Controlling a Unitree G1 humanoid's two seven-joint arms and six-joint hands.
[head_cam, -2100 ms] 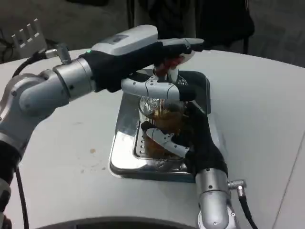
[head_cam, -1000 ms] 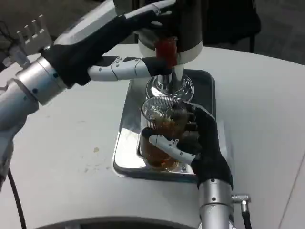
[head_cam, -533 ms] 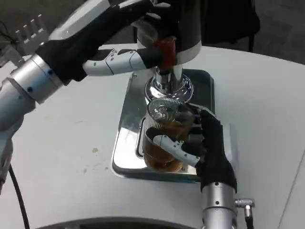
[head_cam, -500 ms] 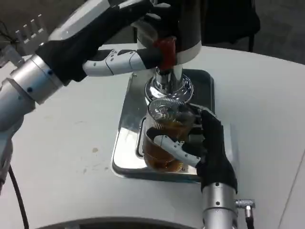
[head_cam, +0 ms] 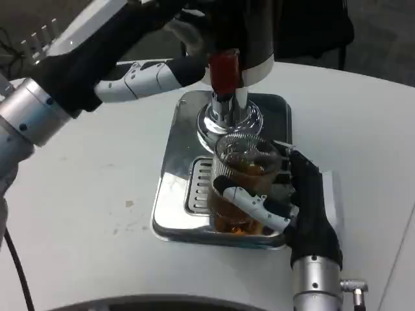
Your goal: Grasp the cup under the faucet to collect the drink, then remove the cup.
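Cup [head_cam: 245,178] is in my right hand [head_cam: 305,201] right now, fingers [head_cam: 256,204] wrapped round the middle to upper part of the glass, thumb side toward me. It's a ribbed clear glass with brown drink in it, sitting over the front right part of the shiny metal drip tray [head_cam: 175,155], in front of the faucet [head_cam: 224,71] and a bit to its right, not straight under the red spout. Can't tell if the base touches the tray or hangs just above it. My left hand [head_cam: 139,68] is up at the dispenser [head_cam: 249,32], one finger stretched along to the red spout piece; whether it's actually pressing or gripping anything there I can't tell. Tray sits toward the far middle of the white table [head_cam: 84,214].
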